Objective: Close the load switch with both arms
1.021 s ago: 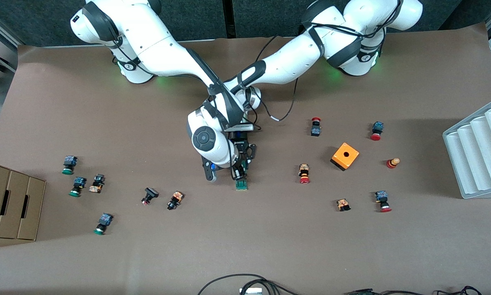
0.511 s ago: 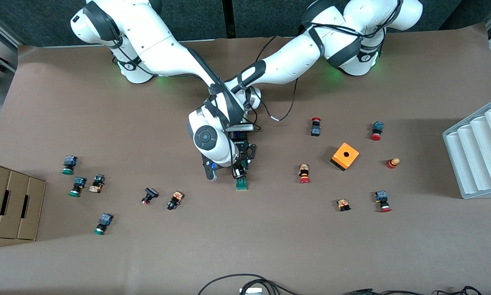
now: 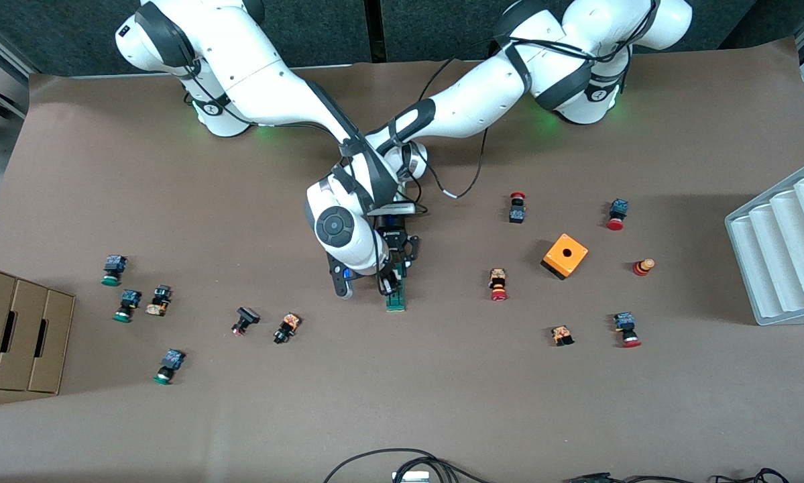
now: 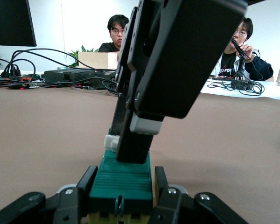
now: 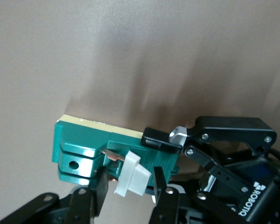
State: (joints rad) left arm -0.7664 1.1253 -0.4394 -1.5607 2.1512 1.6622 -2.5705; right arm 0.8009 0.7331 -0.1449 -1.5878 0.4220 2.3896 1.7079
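The load switch is a narrow dark-green block lying mid-table. My left gripper is low at the end of it farther from the front camera. In the left wrist view its fingers press both sides of the green body, so my left gripper is shut on it. My right gripper comes down from above onto the switch. In the right wrist view its fingers straddle the white sliding piece with small gaps, so my right gripper is open.
Small red- and green-capped push-buttons lie scattered toward both ends of the table. An orange cube sits toward the left arm's end, with a grey ribbed tray at that edge. A cardboard box stands at the right arm's end.
The right arm's hand has shifted slightly over the switch. The left arm and the switch have not moved.
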